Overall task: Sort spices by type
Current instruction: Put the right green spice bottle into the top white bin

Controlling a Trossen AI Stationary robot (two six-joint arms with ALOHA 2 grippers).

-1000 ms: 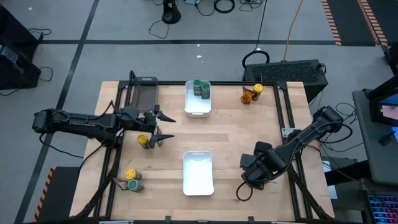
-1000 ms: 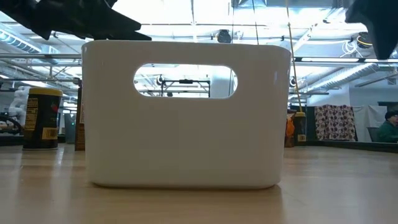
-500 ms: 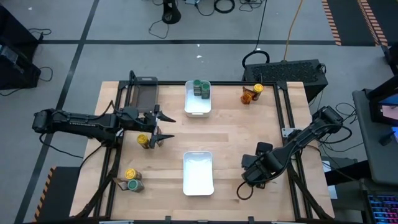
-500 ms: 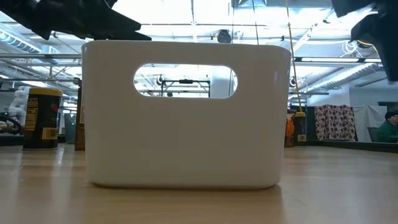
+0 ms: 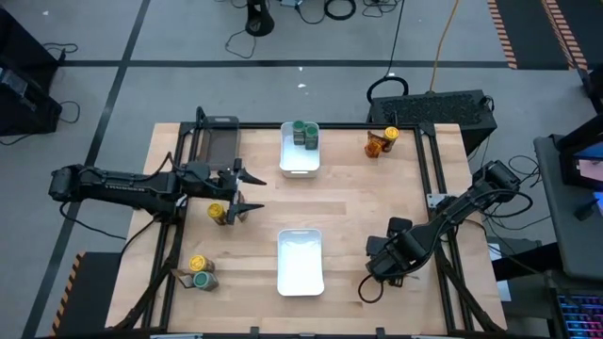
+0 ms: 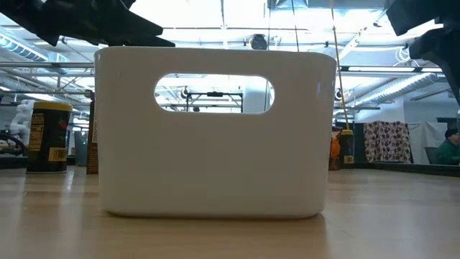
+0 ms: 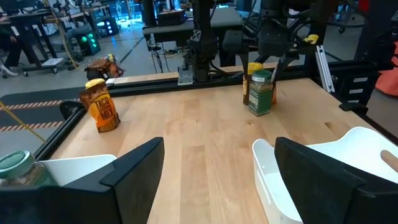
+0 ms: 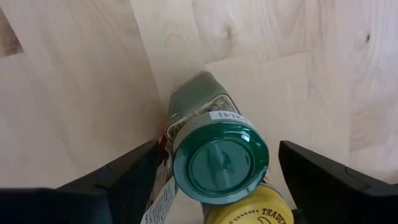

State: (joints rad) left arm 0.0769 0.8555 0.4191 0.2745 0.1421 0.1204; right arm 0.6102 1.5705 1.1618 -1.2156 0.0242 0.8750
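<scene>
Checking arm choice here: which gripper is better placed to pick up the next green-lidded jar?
Right. The right gripper is open directly above a green-lidded jar, its fingers either side. The left gripper is open beside a yellow-lidded jar, with no green one close by.

Wooden table [image 5: 349, 202], two white bins [image 5: 300, 261], scattered spice jars [image 5: 218, 213], packets [image 5: 376, 146], dark tray [image 5: 216, 143]

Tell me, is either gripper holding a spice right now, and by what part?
Nothing is held. The right gripper hangs open over a green-lidded jar; the left gripper stands open and empty.
</scene>
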